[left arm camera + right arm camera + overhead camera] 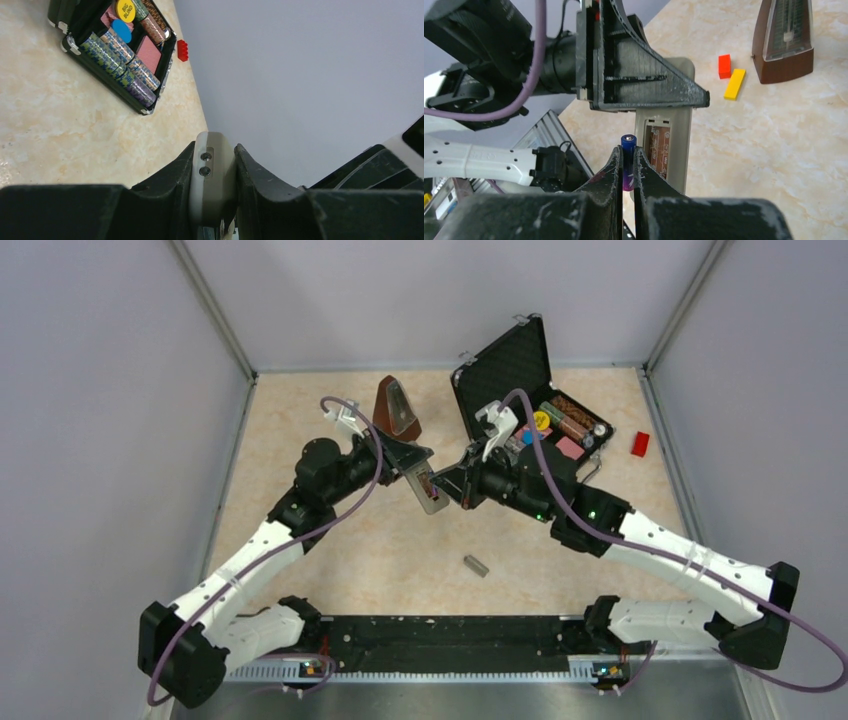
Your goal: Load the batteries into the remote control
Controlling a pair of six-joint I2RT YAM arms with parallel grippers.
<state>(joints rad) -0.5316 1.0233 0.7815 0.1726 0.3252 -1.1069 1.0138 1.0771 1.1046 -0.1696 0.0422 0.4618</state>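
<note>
So that its open bay (659, 150) is reachable, the left fingers (639, 80) clamp the remote control (681, 135). The right fingers (651, 185) pinch a battery (628, 150) just beside that bay.

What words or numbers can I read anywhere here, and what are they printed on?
"BIG BLIND": on the yellow disc in the black case.
Print on the blue battery: too blurred to read.
Scale on the metronome: too blurred to read.
</note>
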